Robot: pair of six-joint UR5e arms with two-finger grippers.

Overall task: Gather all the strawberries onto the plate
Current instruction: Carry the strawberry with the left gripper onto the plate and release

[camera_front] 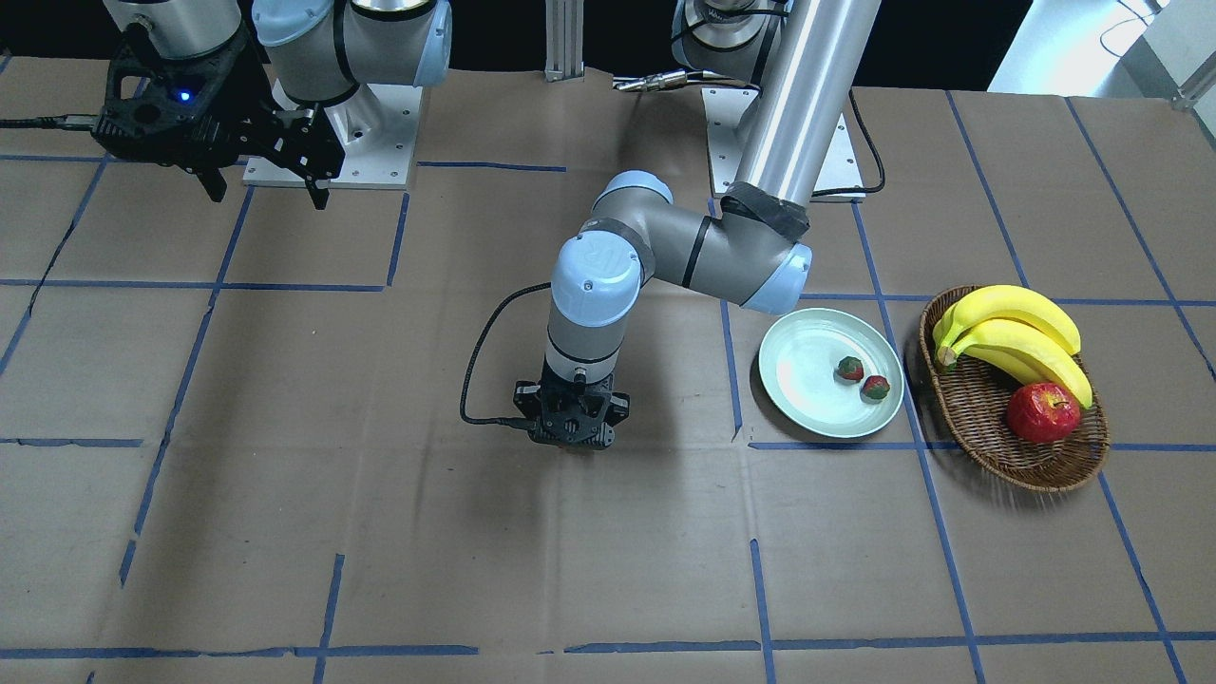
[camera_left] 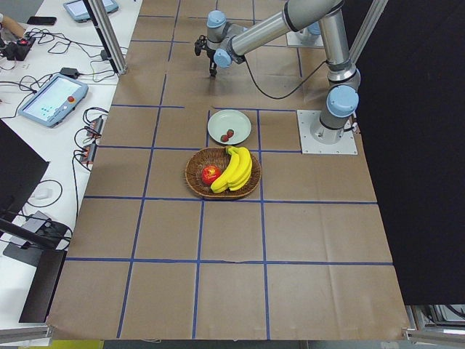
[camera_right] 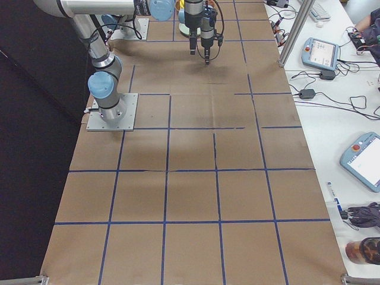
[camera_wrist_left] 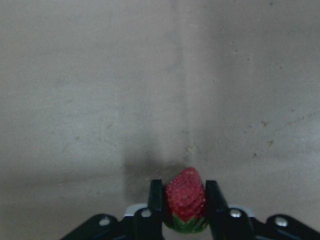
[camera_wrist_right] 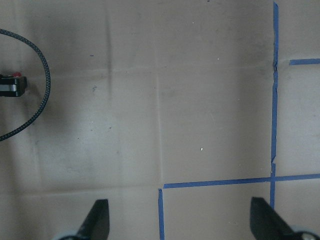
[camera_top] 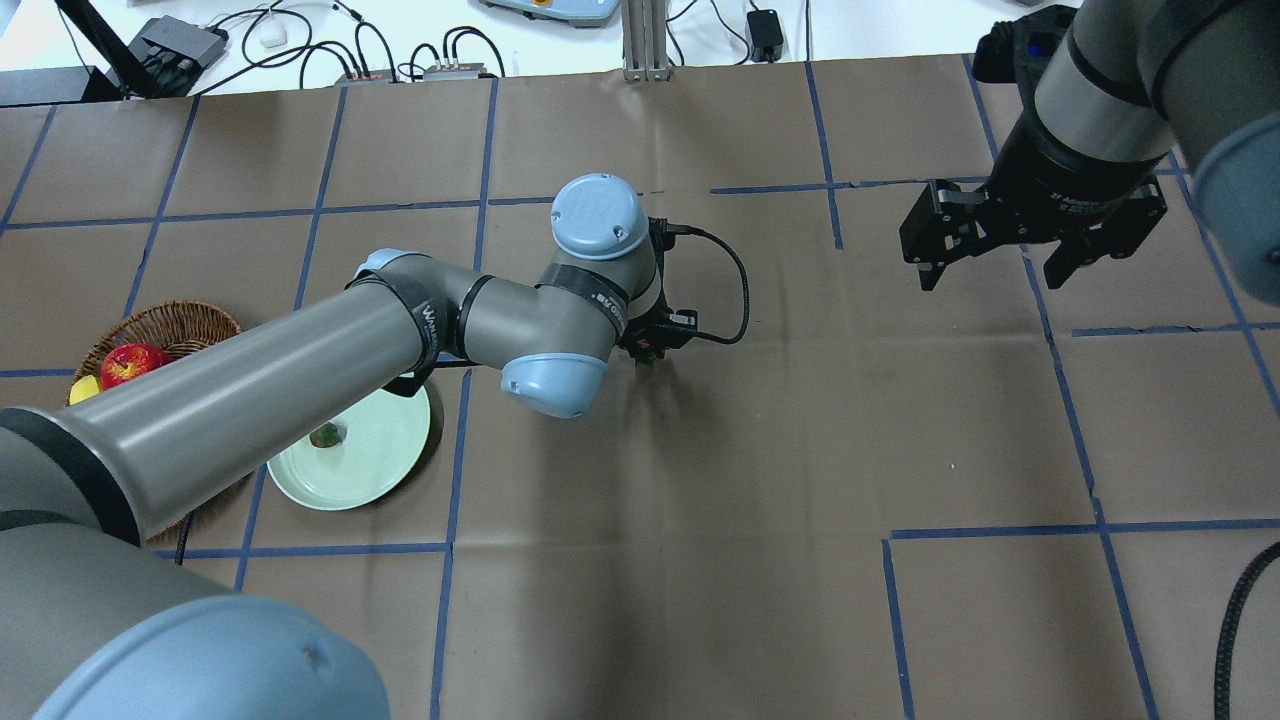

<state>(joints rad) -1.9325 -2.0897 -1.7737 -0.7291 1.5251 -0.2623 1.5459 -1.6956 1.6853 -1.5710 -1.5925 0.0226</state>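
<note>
The left wrist view shows my left gripper shut on a small red strawberry with a green cap, just above the brown table. The same gripper hangs at mid-table, left of the plate in the front view, and shows in the overhead view. The pale mint-green plate holds two strawberries. In the overhead view my arm hides part of the plate. My right gripper is open and empty, held high at the far side.
An oval wicker basket next to the plate holds bananas and a red apple. Blue tape lines cross the brown paper table. The left arm's cable loops beside the gripper.
</note>
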